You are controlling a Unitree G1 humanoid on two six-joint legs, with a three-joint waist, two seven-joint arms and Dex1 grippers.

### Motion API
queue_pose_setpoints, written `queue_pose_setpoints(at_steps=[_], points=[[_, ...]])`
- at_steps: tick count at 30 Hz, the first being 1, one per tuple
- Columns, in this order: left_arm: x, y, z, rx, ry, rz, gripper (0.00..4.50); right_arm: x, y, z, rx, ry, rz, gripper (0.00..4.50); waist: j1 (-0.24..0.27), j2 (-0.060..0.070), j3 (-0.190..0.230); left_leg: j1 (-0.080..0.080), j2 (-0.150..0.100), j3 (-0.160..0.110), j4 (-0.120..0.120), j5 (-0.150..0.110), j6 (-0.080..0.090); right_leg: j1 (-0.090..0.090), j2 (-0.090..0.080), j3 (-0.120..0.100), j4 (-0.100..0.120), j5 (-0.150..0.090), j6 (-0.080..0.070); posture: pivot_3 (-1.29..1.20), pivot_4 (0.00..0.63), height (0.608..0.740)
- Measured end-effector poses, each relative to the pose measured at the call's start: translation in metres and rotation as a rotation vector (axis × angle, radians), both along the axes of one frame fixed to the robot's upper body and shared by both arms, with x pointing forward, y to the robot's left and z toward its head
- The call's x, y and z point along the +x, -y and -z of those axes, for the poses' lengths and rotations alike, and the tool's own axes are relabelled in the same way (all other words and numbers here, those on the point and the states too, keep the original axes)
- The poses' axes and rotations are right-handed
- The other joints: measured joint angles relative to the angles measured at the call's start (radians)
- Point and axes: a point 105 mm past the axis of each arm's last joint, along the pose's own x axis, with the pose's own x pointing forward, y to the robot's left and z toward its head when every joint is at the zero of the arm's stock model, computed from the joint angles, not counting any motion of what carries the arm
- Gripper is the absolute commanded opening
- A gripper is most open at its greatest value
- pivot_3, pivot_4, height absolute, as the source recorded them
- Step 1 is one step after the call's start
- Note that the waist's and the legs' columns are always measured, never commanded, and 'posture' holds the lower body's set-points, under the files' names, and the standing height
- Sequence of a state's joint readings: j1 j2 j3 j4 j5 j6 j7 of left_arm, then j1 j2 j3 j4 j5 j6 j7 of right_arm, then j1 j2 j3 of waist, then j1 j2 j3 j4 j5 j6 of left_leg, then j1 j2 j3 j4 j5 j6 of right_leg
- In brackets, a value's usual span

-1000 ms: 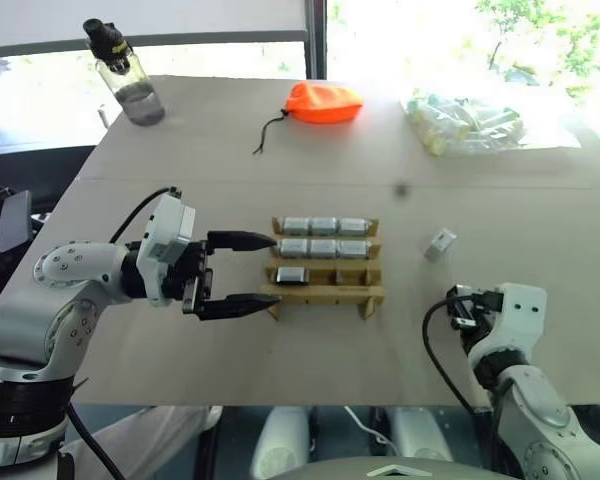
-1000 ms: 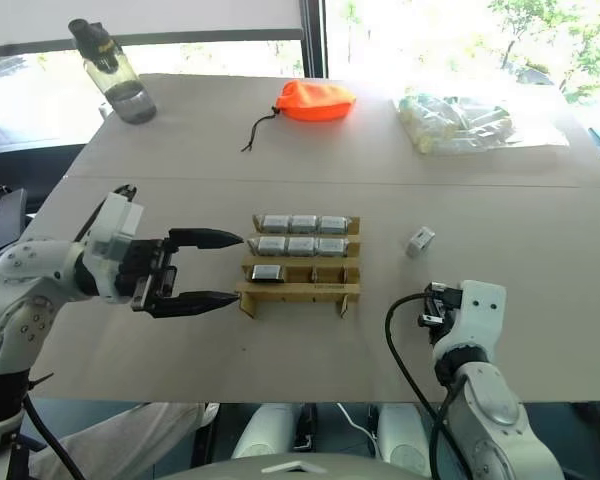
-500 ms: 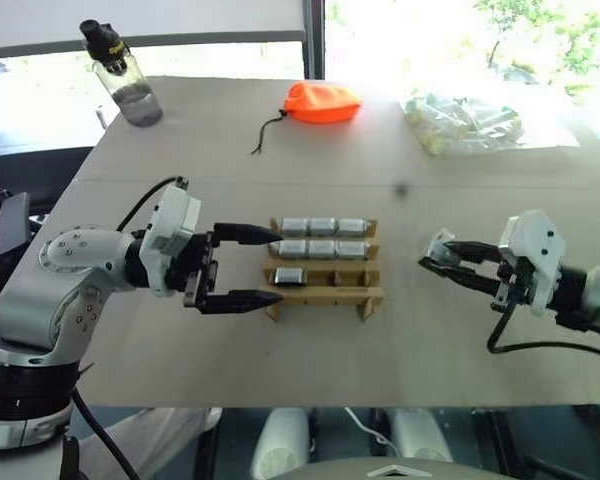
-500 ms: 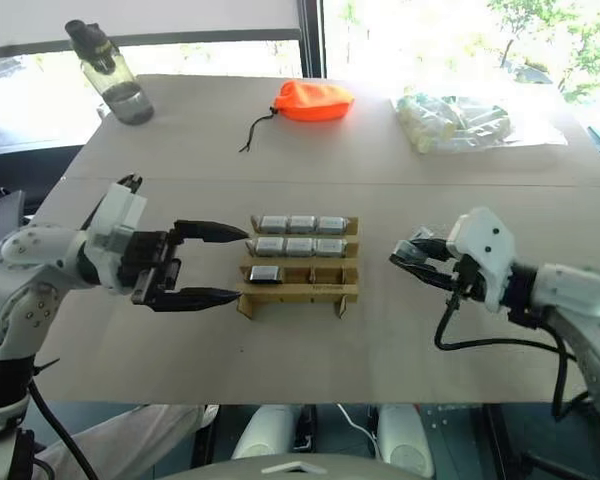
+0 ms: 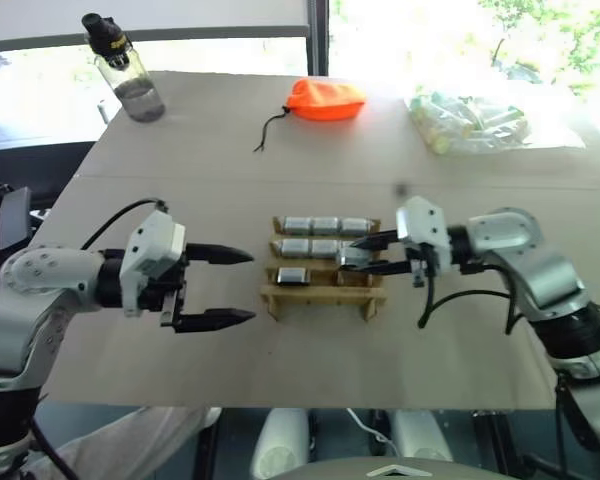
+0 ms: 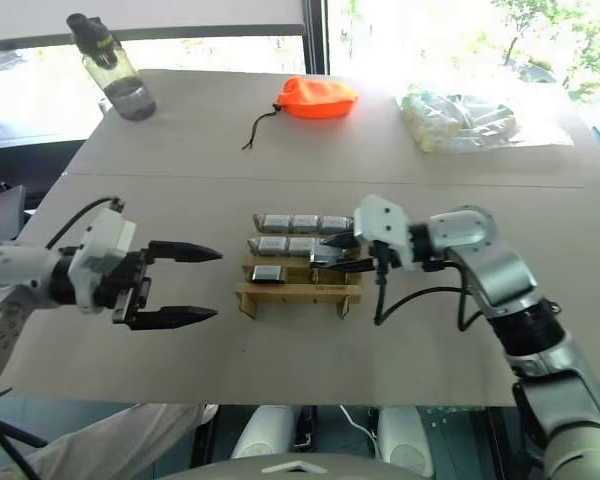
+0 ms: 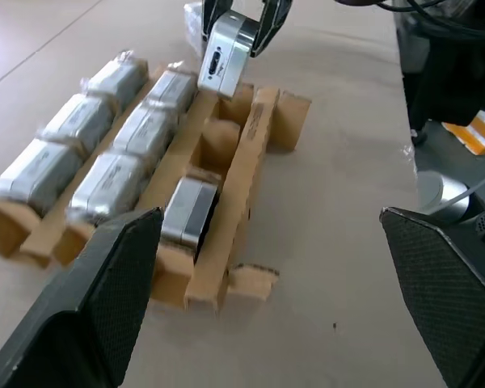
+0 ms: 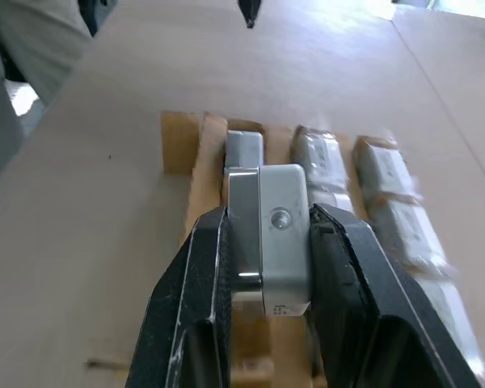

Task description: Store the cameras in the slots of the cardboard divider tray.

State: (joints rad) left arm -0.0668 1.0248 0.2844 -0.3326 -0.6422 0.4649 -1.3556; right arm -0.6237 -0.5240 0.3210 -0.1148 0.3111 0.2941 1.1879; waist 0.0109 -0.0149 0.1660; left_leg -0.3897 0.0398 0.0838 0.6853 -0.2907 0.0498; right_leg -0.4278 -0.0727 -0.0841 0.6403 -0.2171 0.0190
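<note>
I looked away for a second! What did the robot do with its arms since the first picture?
The right end effector picked up the loose camera off the table to the right of the cardboard tray and carried it left, over the tray's right end. The left end effector, open, backed away from the tray. The seven stored cameras, orange pouch, bottle and bag stayed put.

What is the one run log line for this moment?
right gripper: shut on camera, above near row of cardboard divider tray | left gripper: open, empty, beside tray | stored cameras: seven
</note>
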Motion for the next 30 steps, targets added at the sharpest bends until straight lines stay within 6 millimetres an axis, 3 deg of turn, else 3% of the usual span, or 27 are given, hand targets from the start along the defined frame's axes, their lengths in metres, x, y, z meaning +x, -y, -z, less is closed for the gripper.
queue_pose_setpoints(at_steps=[9, 24, 25, 30], points=[[-0.004, -0.006, -0.003, 0.012, 0.027, -0.042, 4.47, 0.003, -0.033, 0.002, -0.032, 0.028, -0.045, 0.87, 0.0, 0.0, 0.0, -0.004, 0.0, -0.003, 0.002, 0.0, 0.0, -0.003, 0.0, -0.003, 0.001, 0.0, 0.0, 0.0, 0.15, 0.726], [-0.008, -0.005, -0.002, 0.019, 0.02, -0.035, 4.47, 0.007, -0.028, 0.029, -0.188, -0.141, 0.07, 0.87, 0.001, 0.0, 0.0, -0.005, -0.001, -0.003, 0.002, 0.0, 0.0, -0.003, 0.0, -0.003, 0.001, 0.0, 0.0, 0.0, 0.15, 0.726], [-0.008, -0.005, -0.003, 0.019, 0.021, -0.033, 4.47, 0.007, -0.029, 0.03, -0.195, -0.155, 0.079, 1.82, 0.002, 0.0, 0.0, -0.005, -0.001, -0.003, 0.002, 0.0, 0.0, -0.003, 0.0, -0.003, 0.001, 0.0, 0.0, 0.0, 0.15, 0.726], [-0.008, -0.005, -0.004, 0.023, 0.025, -0.021, 4.47, 0.004, -0.03, 0.035, -0.213, -0.185, 0.08, 4.13, 0.0, 0.0, 0.0, -0.005, -0.001, -0.003, 0.002, 0.0, 0.0, -0.003, 0.0, -0.004, 0.001, 0.0, 0.0, 0.0, 0.15, 0.726]])
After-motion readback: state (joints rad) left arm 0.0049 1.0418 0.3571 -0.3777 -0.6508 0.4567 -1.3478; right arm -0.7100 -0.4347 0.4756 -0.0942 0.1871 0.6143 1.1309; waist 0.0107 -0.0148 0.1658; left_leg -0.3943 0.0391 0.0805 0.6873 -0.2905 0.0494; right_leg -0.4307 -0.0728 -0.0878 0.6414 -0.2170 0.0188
